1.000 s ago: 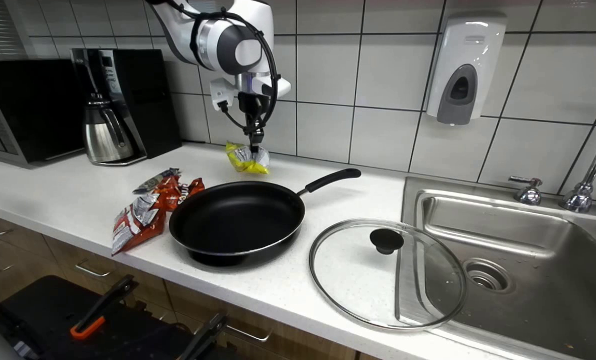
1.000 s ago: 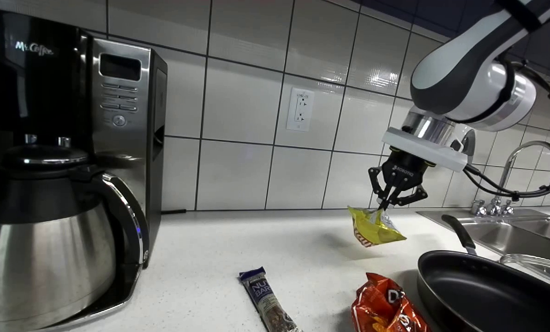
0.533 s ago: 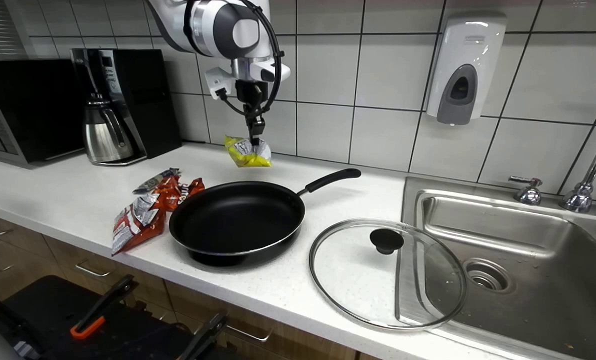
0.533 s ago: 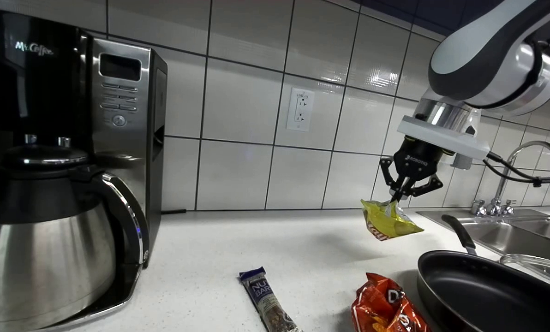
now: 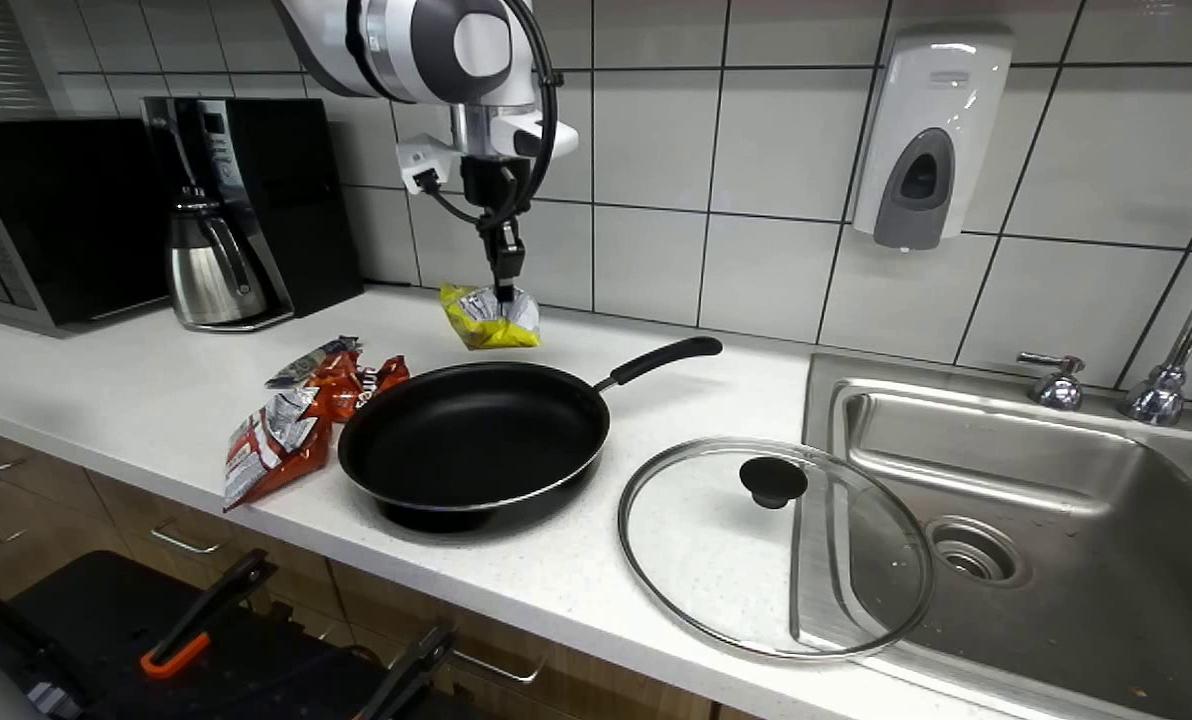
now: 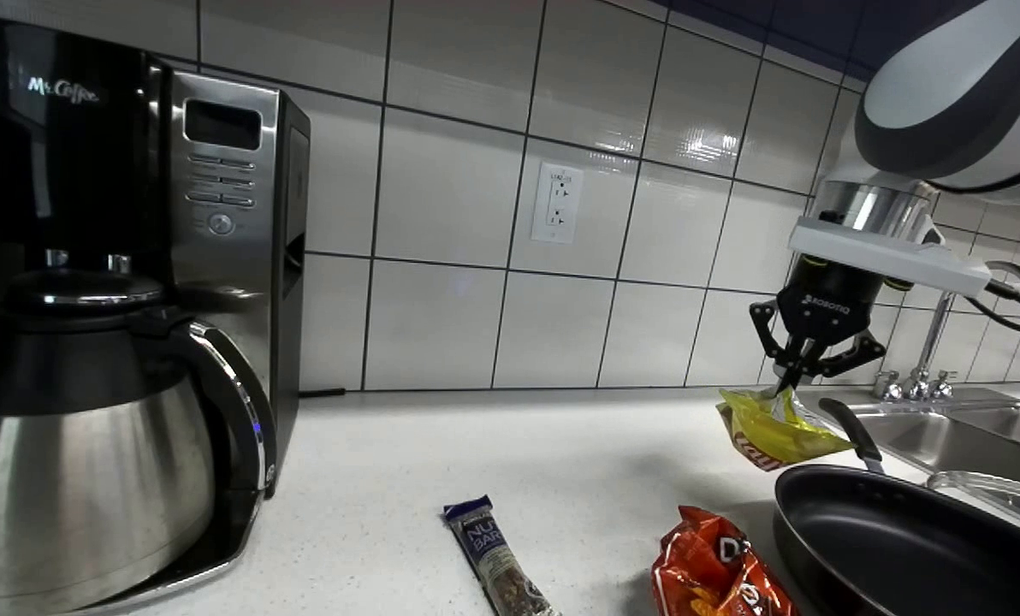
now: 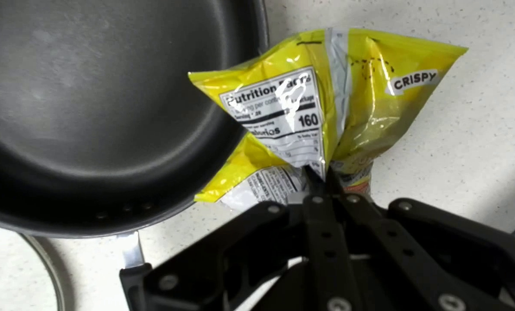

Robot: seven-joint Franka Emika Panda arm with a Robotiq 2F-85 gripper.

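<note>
A yellow chip bag (image 7: 279, 112) hangs from my gripper (image 7: 322, 175), whose narrow fingertips pinch the foil near its middle. The bag bunches up on both sides of the fingers, and part of it is hidden beneath them. In an exterior view the bag (image 6: 779, 432) is held above the white counter, close to the handle side of the black frying pan (image 6: 929, 547). From the wrist, the bag's left corners overlap the rim of the pan (image 7: 110, 86). The pan holds nothing in both exterior views; its handle (image 5: 668, 358) points back toward the wall.
Red snack bags (image 5: 286, 450) lie left of the pan, with a nut bar (image 6: 497, 556) nearby. A glass lid (image 5: 773, 480) rests partly over the edge of the steel sink (image 5: 1106, 560). A coffee maker (image 6: 245, 180) stands by the tiled wall.
My gripper has carried the yellow bag along the counter toward the pan, rising slightly. It has stayed shut on the bag. The pan, lid and other snacks have not moved.
</note>
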